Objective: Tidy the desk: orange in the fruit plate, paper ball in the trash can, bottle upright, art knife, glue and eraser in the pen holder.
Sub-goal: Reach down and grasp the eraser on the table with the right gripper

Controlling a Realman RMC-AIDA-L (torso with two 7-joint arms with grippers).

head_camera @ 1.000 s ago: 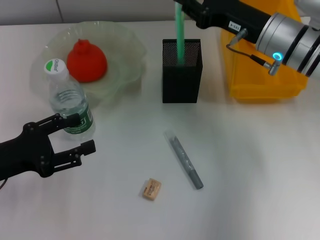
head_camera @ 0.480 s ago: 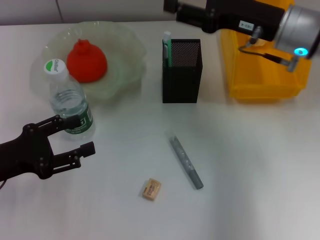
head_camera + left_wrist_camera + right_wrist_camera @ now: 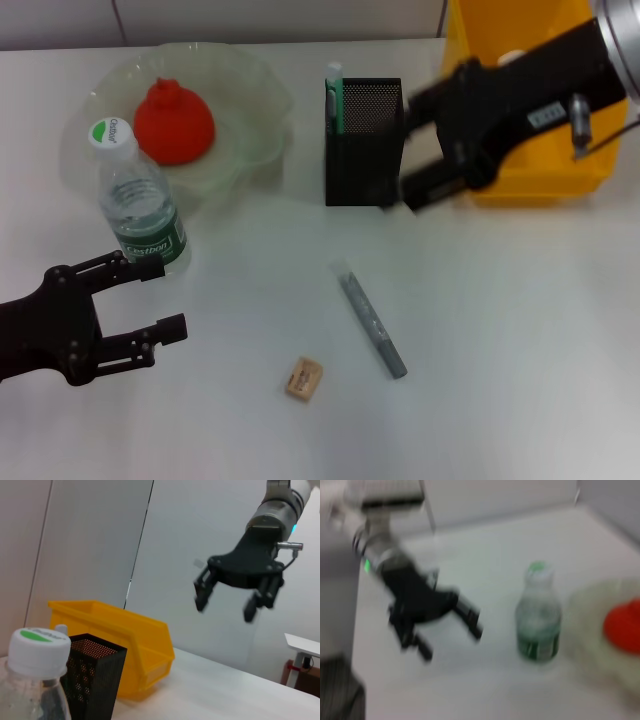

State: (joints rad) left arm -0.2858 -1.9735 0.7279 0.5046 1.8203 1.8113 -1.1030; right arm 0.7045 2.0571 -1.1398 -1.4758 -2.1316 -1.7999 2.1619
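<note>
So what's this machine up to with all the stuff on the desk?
It is tidying. The right claw, open and empty, hangs beside the black pen holder, where a green glue stick stands. The art knife and eraser lie loose on the desk. The bottle stands upright, the orange sits in the fruit plate, and the left claw waits open nearby.

Bottle [image 3: 140, 197] upright; knife [image 3: 371, 326], eraser [image 3: 303, 379] on desk.

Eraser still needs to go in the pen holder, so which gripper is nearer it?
Left. The left gripper hangs by the bottle, nearer the eraser, open; the right gripper hangs open by the pen holder, far behind it.
</note>
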